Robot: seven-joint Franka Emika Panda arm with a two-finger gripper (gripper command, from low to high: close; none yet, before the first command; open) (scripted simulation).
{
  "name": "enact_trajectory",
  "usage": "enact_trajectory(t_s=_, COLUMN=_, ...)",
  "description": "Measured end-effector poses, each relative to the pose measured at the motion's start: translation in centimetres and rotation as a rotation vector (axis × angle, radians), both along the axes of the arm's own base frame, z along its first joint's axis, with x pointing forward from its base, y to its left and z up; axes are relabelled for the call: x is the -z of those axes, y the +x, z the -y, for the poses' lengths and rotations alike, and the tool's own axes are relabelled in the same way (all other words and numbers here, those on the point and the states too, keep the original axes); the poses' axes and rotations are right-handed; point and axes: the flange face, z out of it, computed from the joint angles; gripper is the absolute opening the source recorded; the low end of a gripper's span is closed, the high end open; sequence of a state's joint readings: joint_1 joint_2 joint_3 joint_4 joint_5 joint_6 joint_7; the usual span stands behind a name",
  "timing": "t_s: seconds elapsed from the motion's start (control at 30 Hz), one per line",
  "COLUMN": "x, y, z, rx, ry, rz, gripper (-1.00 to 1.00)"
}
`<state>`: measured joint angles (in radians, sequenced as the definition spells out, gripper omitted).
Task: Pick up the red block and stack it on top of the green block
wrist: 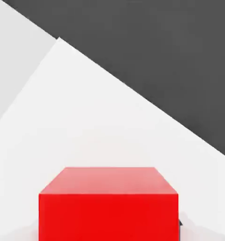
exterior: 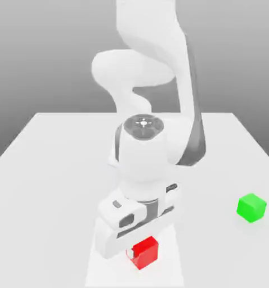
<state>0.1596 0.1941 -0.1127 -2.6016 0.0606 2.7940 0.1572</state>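
So there's 1 Panda arm with its gripper [exterior: 138,250] clamped on the red block [exterior: 145,253], over the brighter white patch [exterior: 170,270] of the table [exterior: 41,197]. The green block [exterior: 251,207] sits well apart, toward the exterior view's right. Both cubes have plain faces, no lettering.

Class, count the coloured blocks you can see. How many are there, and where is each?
2. The red block is at the gripper, low in the exterior view; the green block sits toward that view's right. Others could be hidden behind the arm.
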Motion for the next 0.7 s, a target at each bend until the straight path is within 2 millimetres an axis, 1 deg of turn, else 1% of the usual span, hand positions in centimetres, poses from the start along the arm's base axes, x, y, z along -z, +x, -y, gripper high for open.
enact_trajectory(t_s=0.03, x=-1.1, y=-0.1, z=0.0, rx=0.001, ry=0.001, rz=-0.001, gripper=-1.00)
enact_trajectory(t_s=0.07, x=-1.9, y=-0.2, z=-1.1, rx=-0.031, ry=0.003, rz=-0.002, gripper=-1.00)
enact_trajectory(t_s=0.13, x=-2.7, y=-1.2, z=-6.2, rx=-0.184, ry=0.010, rz=-0.004, gripper=-1.00)
enact_trajectory(t_s=0.17, x=-3.0, y=-2.1, z=-9.3, rx=-0.276, ry=0.013, rz=-0.006, gripper=-1.00)
enact_trajectory(t_s=0.23, x=-3.7, y=-4.8, z=-16.2, rx=-0.489, ry=0.017, rz=-0.008, gripper=-1.00)
enact_trajectory(t_s=0.27, x=-4.1, y=-6.4, z=-19.0, rx=-0.586, ry=0.017, rz=-0.008, gripper=-1.00)
enact_trajectory(t_s=0.37, x=-5.0, y=-12.0, z=-26.0, rx=-0.862, ry=0.013, rz=-0.007, gripper=-1.00)
enact_trajectory(t_s=0.43, x=-5.6, y=-16.3, z=-29.9, rx=-1.044, ry=0.005, rz=-0.004, gripper=-1.00)
enact_trajectory(t_s=0.47, x=-5.2, y=-18.1, z=-31.3, rx=-1.110, ry=0.003, rz=-0.003, gripper=-1.00)
enact_trajectory(t_s=0.5, x=-4.4, y=-19.5, z=-32.4, rx=-1.157, ry=0.001, rz=-0.003, gripper=-1.00)
enact_trajectory(t_s=0.53, x=-3.4, y=-18.1, z=-31.4, rx=-1.118, ry=0.001, rz=-0.002, gripper=-1.00)
enact_trajectory(t_s=0.57, x=-2.3, y=-17.3, z=-30.7, rx=-1.093, ry=0.001, rz=-0.002, gripper=-1.00)
enact_trajectory(t_s=0.6, x=-1.2, y=-16.9, z=-30.4, rx=-1.083, ry=0.001, rz=-0.002, gripper=-1.00)
enact_trajectory(t_s=0.63, x=-0.1, y=-16.9, z=-30.2, rx=-1.080, ry=0.000, rz=-0.002, gripper=1.00)
enact_trajectory(t_s=0.7, x=-0.1, y=-16.9, z=-30.2, rx=-1.080, ry=0.000, rz=-0.002, gripper=1.00)
